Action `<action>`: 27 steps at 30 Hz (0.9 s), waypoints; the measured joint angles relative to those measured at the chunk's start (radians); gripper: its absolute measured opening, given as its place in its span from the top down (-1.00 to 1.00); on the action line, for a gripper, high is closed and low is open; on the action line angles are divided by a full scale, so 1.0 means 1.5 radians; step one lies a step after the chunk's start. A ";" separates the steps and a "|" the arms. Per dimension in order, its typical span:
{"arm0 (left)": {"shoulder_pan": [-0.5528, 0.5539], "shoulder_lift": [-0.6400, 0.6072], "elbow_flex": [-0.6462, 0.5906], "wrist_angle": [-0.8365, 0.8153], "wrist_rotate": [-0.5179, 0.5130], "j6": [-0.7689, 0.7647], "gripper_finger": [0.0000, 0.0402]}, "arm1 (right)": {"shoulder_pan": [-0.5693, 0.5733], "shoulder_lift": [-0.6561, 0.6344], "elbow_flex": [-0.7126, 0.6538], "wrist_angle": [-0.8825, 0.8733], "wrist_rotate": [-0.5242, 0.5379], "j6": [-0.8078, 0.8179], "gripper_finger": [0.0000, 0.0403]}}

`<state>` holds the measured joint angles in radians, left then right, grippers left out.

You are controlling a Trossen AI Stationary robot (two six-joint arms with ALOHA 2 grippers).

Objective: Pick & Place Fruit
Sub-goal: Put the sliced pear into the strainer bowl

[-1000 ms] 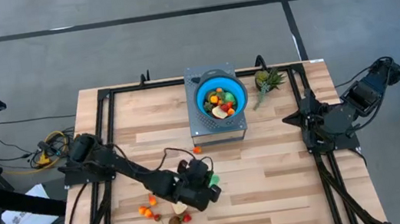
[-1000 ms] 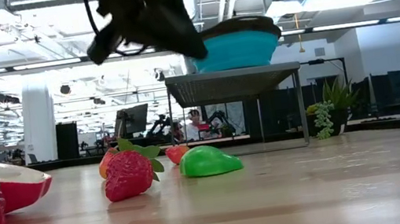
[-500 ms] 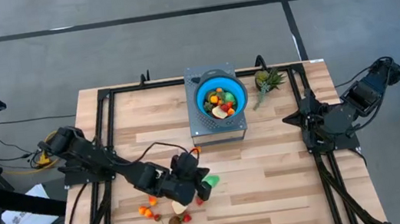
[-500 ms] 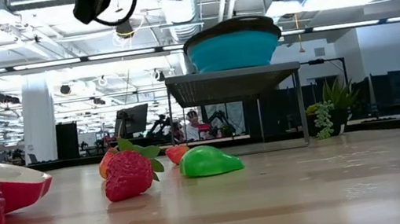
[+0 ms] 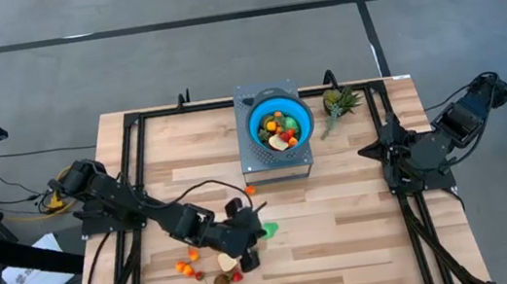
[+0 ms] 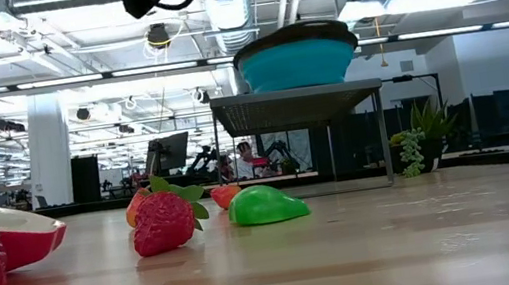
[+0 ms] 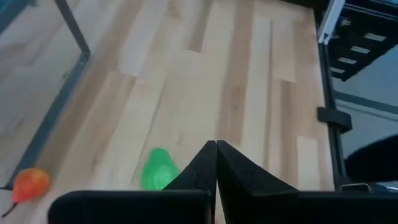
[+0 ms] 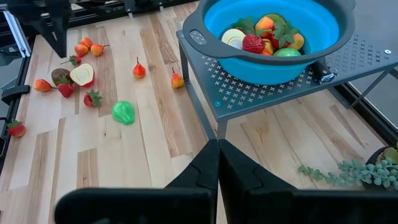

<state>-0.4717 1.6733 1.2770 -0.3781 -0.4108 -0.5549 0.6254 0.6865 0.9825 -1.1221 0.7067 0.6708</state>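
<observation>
Slight rise over the table: my left gripper (image 7: 216, 163), clenched and seemingly empty, now hangs above the green fruit (image 7: 155, 170), probably my next pick.

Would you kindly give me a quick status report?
Left gripper shut, empty, above green fruit. Right gripper shut, parked. Blue bowl partly filled.

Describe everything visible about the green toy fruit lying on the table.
The green toy fruit is a small, glossy, plastic-looking piece, rounded and tapering to one end, roughly pear-shaped. It lies on its side on the bare wooden table, apart from the red and orange fruits nearby. The shut left gripper is well above it, not touching it.
</observation>
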 joint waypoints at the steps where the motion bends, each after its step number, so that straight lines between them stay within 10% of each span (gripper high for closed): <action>1: 0.001 0.000 0.000 -0.001 -0.001 0.003 0.99 | 0.000 0.000 0.000 0.000 0.000 0.001 1.00; 7: 0.034 0.000 0.000 -0.005 0.076 0.018 0.77 | 0.000 0.000 0.000 0.007 0.000 0.010 1.00; 15: 0.069 0.001 0.000 -0.040 0.225 0.086 -0.01 | 0.001 0.015 0.000 0.006 0.001 0.059 1.00; 27: 0.080 0.022 0.001 -0.028 0.198 0.178 -0.65 | 0.001 0.072 0.000 0.005 0.001 0.054 1.00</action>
<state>-0.3519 1.7062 1.2784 -0.4202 -0.1137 -0.2882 0.6262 0.7942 0.9825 -1.1149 0.7074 0.7525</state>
